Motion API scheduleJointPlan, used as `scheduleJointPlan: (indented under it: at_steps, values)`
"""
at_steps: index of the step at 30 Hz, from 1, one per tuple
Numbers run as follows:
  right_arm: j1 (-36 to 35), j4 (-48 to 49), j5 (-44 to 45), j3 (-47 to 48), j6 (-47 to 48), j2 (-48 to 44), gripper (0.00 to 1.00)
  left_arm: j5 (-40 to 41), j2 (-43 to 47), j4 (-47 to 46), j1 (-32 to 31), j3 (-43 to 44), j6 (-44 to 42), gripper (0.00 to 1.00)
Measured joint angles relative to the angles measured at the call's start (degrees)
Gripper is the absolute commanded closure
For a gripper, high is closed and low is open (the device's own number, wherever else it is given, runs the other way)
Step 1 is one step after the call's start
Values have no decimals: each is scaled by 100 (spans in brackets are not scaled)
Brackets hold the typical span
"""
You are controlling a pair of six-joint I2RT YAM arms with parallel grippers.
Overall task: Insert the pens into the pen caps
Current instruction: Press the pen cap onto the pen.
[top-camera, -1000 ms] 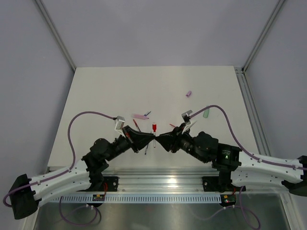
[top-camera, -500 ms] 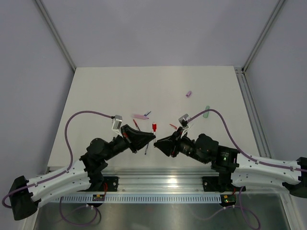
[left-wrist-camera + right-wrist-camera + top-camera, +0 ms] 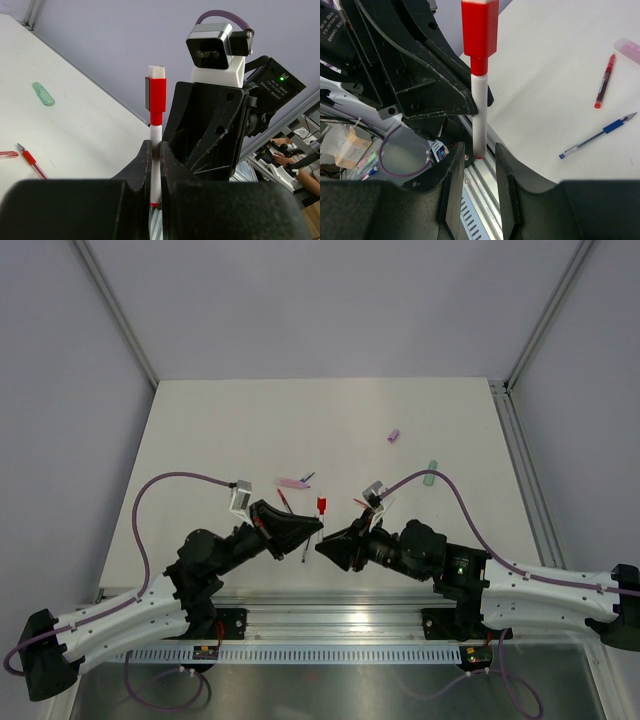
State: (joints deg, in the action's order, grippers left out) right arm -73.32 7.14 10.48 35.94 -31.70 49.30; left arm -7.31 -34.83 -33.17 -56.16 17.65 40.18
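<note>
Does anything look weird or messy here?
Nothing broken or spilled, but loose pens lie at odd angles on the table, and a lilac cap sits far off alone. The left gripper grips a red-capped pen.

In the left wrist view, the red-capped pen (image 3: 158, 97) has its lower barrel showing between the fingers of the left gripper (image 3: 156, 155). A reddish piece (image 3: 6, 154) at 9 o'clock is cut by the edge. In the right wrist view, the pen's cap top is cropped at 12 o'clock. A pink piece (image 3: 630, 49) at 2 o'clock runs off the frame. From above, a stick pen (image 3: 304, 553) lies partly under the left gripper, too small to tell its colour.
</note>
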Motion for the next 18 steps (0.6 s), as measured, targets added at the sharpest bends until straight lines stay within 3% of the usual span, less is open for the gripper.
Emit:
scheduleJointPlan:
  at_steps: [11, 18]
  values:
    - [0, 131, -4, -13, 28, 70, 71, -2, -2, 2, 0, 0, 66, 100]
    - [0, 166, -9, -13, 83, 151, 94, -2, 35, 33, 4, 2, 83, 100]
